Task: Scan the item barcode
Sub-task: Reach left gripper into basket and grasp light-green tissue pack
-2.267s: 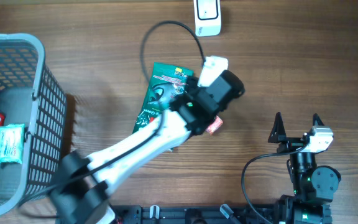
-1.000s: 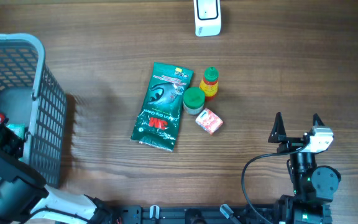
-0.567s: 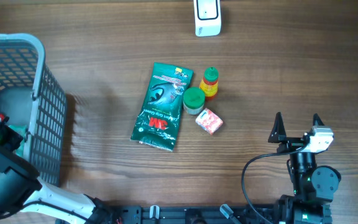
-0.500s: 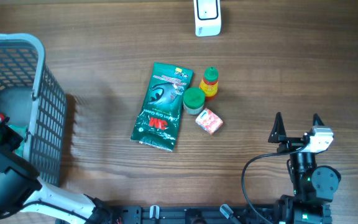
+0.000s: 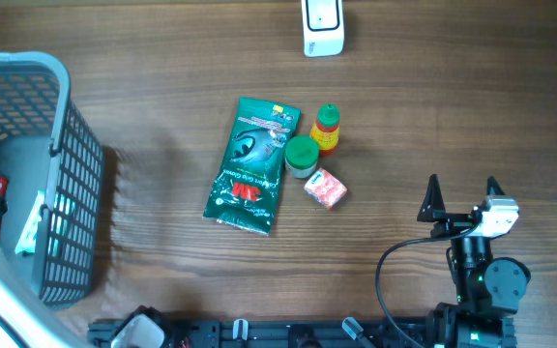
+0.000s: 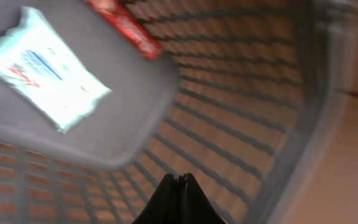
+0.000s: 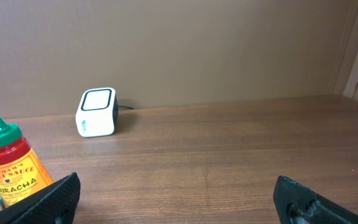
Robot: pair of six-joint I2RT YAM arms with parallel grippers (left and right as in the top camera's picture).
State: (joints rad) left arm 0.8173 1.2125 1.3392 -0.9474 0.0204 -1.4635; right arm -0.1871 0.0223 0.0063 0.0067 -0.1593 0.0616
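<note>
Left gripper [image 6: 179, 182] has snapped shut since a second ago, fingers pressed together with nothing between them, and it's pulled up over the grey plastic mesh basket [image 6: 247, 124]. White flat packet with blue print [image 6: 42, 68] is still on the basket floor, up-left of the fingertips and clear of them, maybe nudged toward the wall. I'd call that a missed grab, so nothing's headed for the small white barcode scanner [image 5: 322, 27] yet. Right gripper [image 7: 176, 199] sits wide open, idle.

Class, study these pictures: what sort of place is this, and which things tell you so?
Probably a mock shop checkout on a wooden table: a white barcode scanner, a grey shopping basket, and packaged goods such as a sriracha bottle.
</note>
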